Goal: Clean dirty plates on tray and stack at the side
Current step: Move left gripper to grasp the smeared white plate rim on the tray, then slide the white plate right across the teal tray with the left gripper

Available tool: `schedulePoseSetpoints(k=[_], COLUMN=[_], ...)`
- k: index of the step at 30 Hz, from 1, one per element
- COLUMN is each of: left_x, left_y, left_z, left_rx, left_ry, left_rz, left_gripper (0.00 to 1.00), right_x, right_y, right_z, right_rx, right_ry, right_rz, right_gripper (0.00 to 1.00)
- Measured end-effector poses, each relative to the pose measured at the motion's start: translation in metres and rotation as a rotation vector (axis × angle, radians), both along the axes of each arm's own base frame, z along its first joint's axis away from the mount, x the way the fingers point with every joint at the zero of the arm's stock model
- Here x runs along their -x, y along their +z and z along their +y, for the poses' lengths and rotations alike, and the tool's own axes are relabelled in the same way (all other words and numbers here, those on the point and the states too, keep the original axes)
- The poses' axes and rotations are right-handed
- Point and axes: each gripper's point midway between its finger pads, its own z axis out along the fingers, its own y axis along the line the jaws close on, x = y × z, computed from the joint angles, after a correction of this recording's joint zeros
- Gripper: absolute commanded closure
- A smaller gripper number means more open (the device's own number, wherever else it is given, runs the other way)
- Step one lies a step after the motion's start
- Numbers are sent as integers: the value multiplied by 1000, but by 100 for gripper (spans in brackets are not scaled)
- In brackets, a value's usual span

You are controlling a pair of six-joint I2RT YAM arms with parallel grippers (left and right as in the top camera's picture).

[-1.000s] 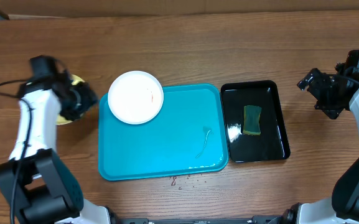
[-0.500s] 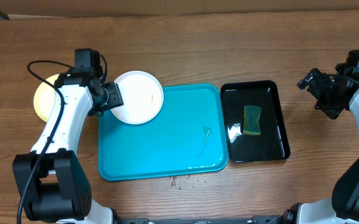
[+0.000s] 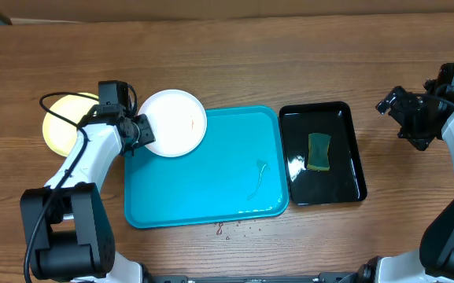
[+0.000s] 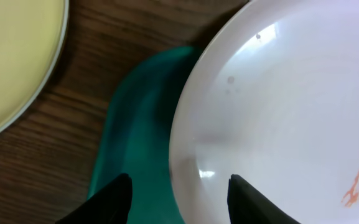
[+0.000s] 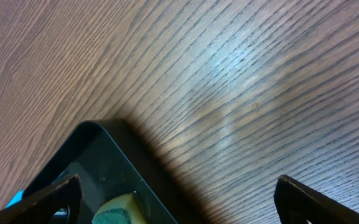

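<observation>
Plate pickup at tray corner

Largest first: wooden table (image 3: pixel 234 55), then turquoise tray (image 3: pixel 203 196) at its middle, bare but for a thin pale streak (image 3: pixel 258 181) toward the right side. Just beside it on the right, smaller black tray (image 3: pixel 358 189) with a green sponge (image 3: pixel 319 151) lying inside.

Next in size, white plate (image 3: pixel 173 122), resting on the tray's far left corner and overhanging the rim onto the wood, with a small reddish smear (image 4: pixel 356 186) on its face. To its left, apart from the tray and flat on the table, pale yellow plate (image 3: pixel 57 126). No third plate in view.

Left gripper (image 4: pixel 179 199) at the white plate's left edge, fingers apart and straddling the rim, not clamped down; hard to say from the wrist view whether either pad touches yet. Right gripper (image 5: pixel 178 202) spread wide, holding nothing, over bare wood beyond the black tray's far corner.

Step in hand, by the look of it: taking hold of the dirty white plate. Next move calls for closing squarely on that thin rim and keeping the plate level while moving it onto the middle of the turquoise tray.
</observation>
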Motion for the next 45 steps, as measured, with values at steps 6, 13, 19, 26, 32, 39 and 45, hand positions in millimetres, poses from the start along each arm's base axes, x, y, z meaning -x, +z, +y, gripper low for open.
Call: schedulePoseSetpoints(k=[6,13,19,26,32,39,45], left_x=[-8,-16,-12,0,38,80,83], left_y=[-2,-11,-25,-29,-34,-34,-33], left_z=[0,1,0,-20,-53,-115,-138], left_rx=[1,6,10,141,296,384,388], left_ry=[3,17,20,-14,-58,-202,-271], left_rz=[-42,-53,-12,39,195,357,354], left_gripper=[62,69,96,96,96,90,70], right_x=[0,0,0,0,0,0,0], right_y=[0,0,0,0,0,0,0], right_z=[0,0,0,0,0,0,0], right_rx=[0,0,0,0,0,0,1], right_ry=[0,0,0,0,0,0,1], right_rz=[0,1,0,1,1,0,0], right_gripper=[0,0,0,0,0,0,0])
